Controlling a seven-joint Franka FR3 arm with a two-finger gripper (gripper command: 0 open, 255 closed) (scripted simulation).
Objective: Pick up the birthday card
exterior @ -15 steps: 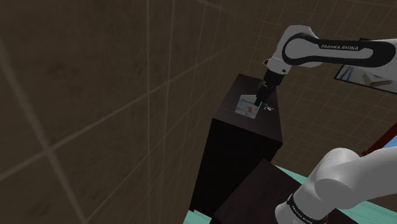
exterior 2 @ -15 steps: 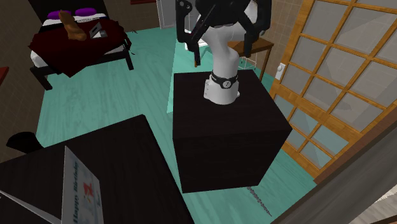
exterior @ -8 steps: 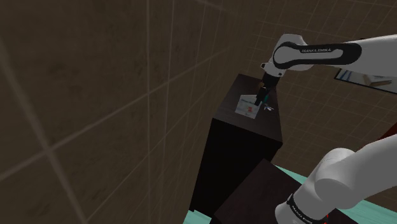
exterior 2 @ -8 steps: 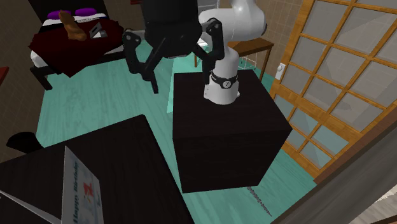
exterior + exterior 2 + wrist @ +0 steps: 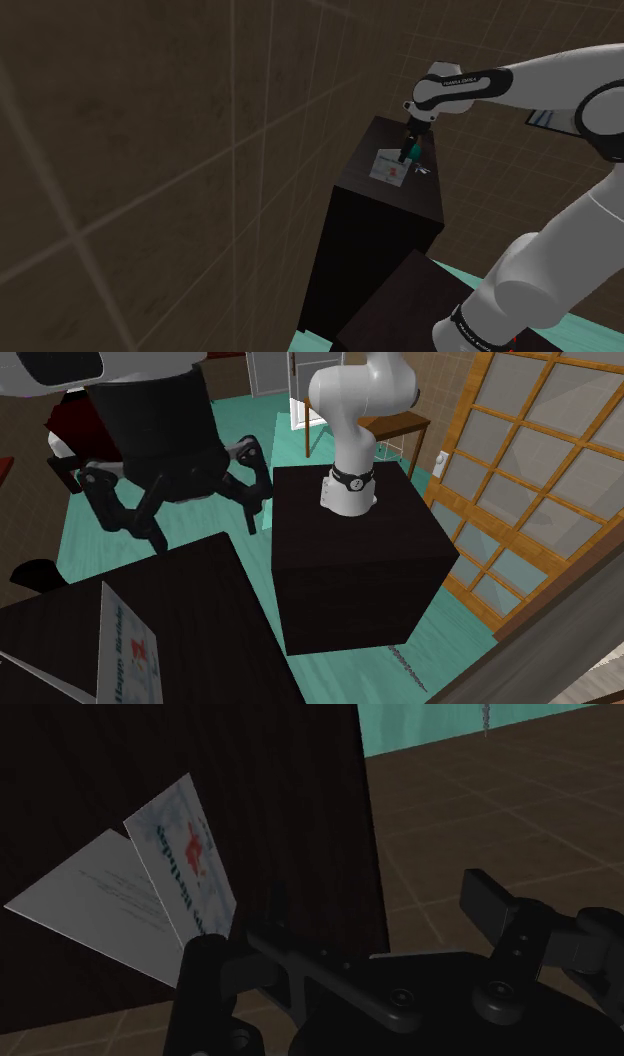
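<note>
Leftward swing of gripper (image 5: 200, 522) since half second ago. Birthday card (image 5: 125, 652) lower left in second exterior view, half open on dark cabinet (image 5: 200, 614); gripper up-right of it, jaws wide apart, empty. Best: straddle raised fold squarely, descend slowly, then close
</note>
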